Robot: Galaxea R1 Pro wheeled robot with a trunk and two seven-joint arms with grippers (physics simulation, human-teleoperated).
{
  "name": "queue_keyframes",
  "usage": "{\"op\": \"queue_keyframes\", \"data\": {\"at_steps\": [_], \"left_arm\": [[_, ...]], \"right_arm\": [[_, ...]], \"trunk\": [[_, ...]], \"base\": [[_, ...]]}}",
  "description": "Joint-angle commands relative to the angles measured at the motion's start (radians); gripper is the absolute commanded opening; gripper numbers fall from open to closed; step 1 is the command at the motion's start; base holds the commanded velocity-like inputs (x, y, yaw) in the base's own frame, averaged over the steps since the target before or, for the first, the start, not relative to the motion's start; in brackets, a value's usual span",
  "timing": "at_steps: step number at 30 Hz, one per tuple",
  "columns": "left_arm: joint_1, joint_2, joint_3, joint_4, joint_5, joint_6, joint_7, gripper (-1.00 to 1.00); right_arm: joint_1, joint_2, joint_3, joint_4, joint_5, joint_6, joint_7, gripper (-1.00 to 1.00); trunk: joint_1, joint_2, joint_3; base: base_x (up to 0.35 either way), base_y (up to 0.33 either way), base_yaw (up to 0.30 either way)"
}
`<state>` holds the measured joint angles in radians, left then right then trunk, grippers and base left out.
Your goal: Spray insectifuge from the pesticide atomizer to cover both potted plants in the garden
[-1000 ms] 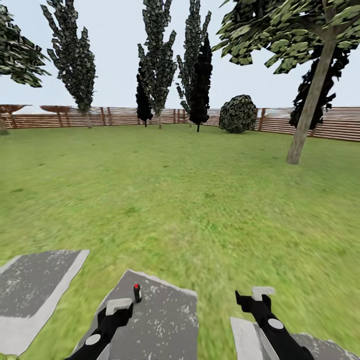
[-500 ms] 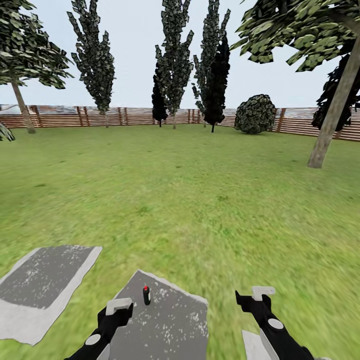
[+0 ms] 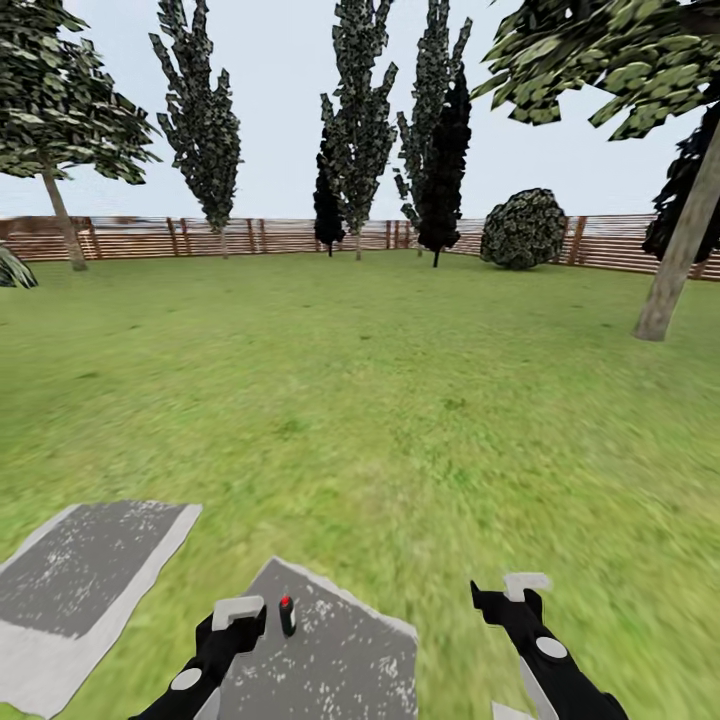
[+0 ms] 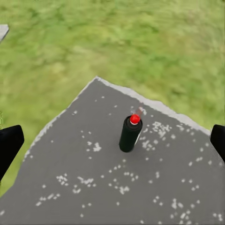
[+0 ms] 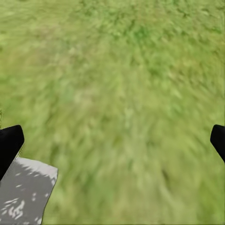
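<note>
Slim dark pesticide atomizer with red tip (image 3: 287,615) (image 4: 130,133) stands upright, long axis vertical, red tip up, near the pointed far corner of an irregular grey stepping stone (image 3: 330,660). Green lawn (image 3: 400,400) is wide open ahead up to the brown slatted fence (image 3: 280,236). Left gripper (image 3: 232,622) sits just beside the bottle, fingers spread wide, empty. Right gripper (image 3: 505,598) hangs over grass, also spread, empty.

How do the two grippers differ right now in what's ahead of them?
The left gripper hovers over a grey stepping stone with the pesticide atomizer standing upright ahead, between its fingers' line; the right gripper hangs over bare lawn with nothing to grasp. The left wrist view looks mostly at stone, the right mostly at grass. Both are open and empty.
</note>
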<state>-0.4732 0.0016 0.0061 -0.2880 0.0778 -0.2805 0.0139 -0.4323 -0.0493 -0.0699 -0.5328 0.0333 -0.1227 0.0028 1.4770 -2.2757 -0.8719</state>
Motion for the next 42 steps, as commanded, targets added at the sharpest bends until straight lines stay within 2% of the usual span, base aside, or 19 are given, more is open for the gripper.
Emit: {"op": "queue_keyframes", "data": {"at_steps": [1, 18, 29, 42], "left_arm": [[-0.001, 0.000, -0.001, 0.001, 0.008, -0.003, 0.000, 1.00], [-0.001, 0.000, -0.001, 0.001, 0.008, -0.006, 0.000, 1.00], [-0.001, 0.001, -0.002, 0.001, 0.008, -0.007, 0.000, 1.00], [-0.001, 0.000, -0.010, 0.001, -0.009, -0.012, -0.004, 1.00]], "right_arm": [[0.000, 0.000, -0.002, 0.001, 0.004, -0.003, 0.000, 1.00], [0.000, 0.000, -0.002, 0.001, 0.004, -0.003, 0.000, 1.00], [0.000, 0.000, -0.002, 0.001, 0.004, -0.003, 0.000, 1.00], [0.000, 0.000, -0.002, 0.001, 0.004, -0.003, 0.000, 1.00]], "trunk": [[0.000, 0.000, -0.001], [0.000, 0.000, -0.001], [0.000, 0.000, -0.001], [0.000, 0.000, -0.001]], "base": [[0.276, -0.170, 0.251], [0.167, -0.231, 0.251], [0.018, -0.265, 0.024], [0.006, -0.028, 0.000]]}}
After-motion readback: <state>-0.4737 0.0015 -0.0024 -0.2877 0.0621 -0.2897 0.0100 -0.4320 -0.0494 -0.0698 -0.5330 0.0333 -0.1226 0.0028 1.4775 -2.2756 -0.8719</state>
